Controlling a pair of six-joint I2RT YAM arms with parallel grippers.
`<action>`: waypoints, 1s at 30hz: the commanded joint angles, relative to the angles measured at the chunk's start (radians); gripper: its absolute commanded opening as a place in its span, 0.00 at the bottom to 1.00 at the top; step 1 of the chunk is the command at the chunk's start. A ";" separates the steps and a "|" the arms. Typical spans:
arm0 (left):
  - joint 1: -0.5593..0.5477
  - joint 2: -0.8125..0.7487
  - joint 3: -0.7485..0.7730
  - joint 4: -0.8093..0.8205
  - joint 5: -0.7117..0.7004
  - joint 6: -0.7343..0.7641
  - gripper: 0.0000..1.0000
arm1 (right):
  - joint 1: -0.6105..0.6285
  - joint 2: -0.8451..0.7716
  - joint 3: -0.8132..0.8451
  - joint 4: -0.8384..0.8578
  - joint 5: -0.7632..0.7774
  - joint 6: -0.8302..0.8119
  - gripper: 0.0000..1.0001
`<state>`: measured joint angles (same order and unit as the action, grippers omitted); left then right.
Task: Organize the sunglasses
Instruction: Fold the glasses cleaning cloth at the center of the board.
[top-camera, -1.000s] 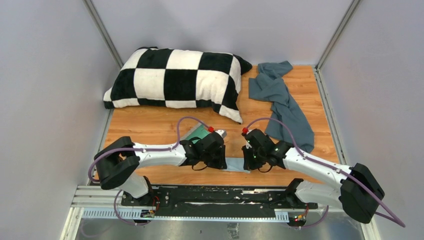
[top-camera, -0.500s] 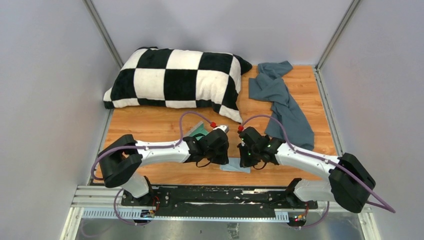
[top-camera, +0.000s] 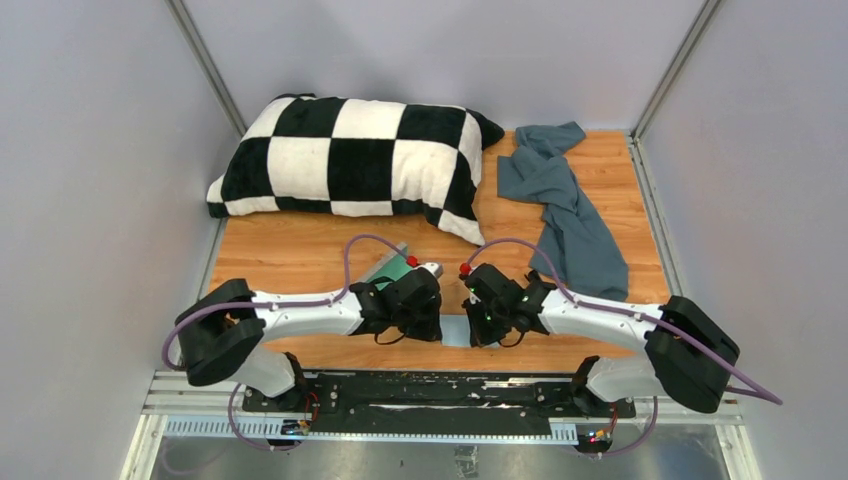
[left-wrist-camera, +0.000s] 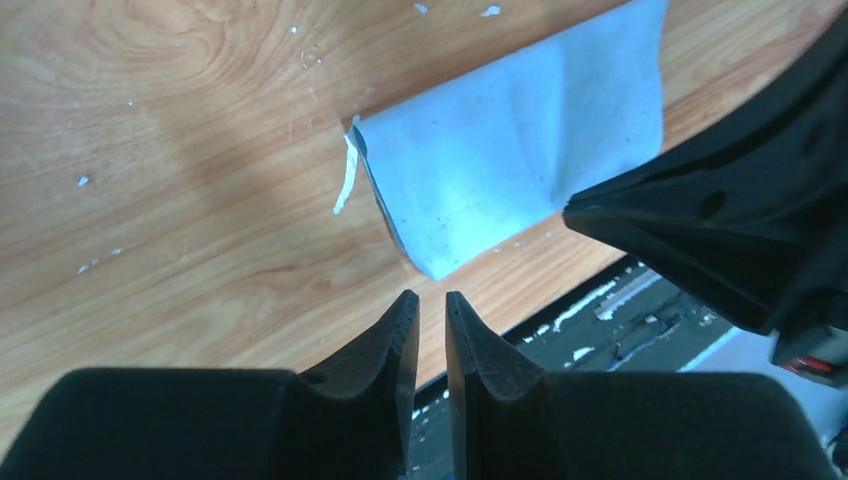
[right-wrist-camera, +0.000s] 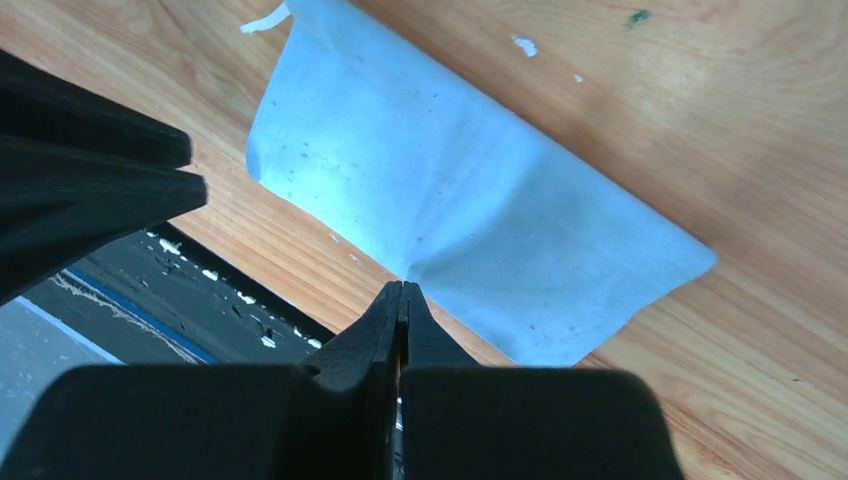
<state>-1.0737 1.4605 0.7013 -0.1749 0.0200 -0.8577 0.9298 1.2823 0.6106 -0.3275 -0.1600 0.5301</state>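
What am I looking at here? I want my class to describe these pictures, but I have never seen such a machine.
These are two robot arms, a left arm and a right arm, bolted at the near edge of a wooden table. The wide picture looks down from above and behind them; the other two come from a camera on each wrist, so each shows its own claw. On the table lie a checked pillow, a crumpled grey-blue cloth and, between the arms, a small pale blue cloth. The right claw seems shut on that cloth's edge; the left claw, open a crack, holds nothing. No sunglasses show.
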 joint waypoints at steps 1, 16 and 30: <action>0.005 -0.098 -0.016 -0.025 -0.017 -0.016 0.23 | 0.031 0.000 0.014 -0.001 -0.005 -0.021 0.00; 0.010 0.060 0.100 0.010 -0.018 0.032 0.23 | -0.102 -0.130 0.021 -0.097 0.159 0.033 0.00; 0.113 0.217 0.179 0.001 -0.014 0.119 0.22 | -0.220 -0.031 0.061 -0.080 0.122 -0.047 0.00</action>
<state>-0.9695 1.6424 0.8440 -0.1654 0.0151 -0.7841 0.7235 1.2182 0.6384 -0.3931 -0.0360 0.5110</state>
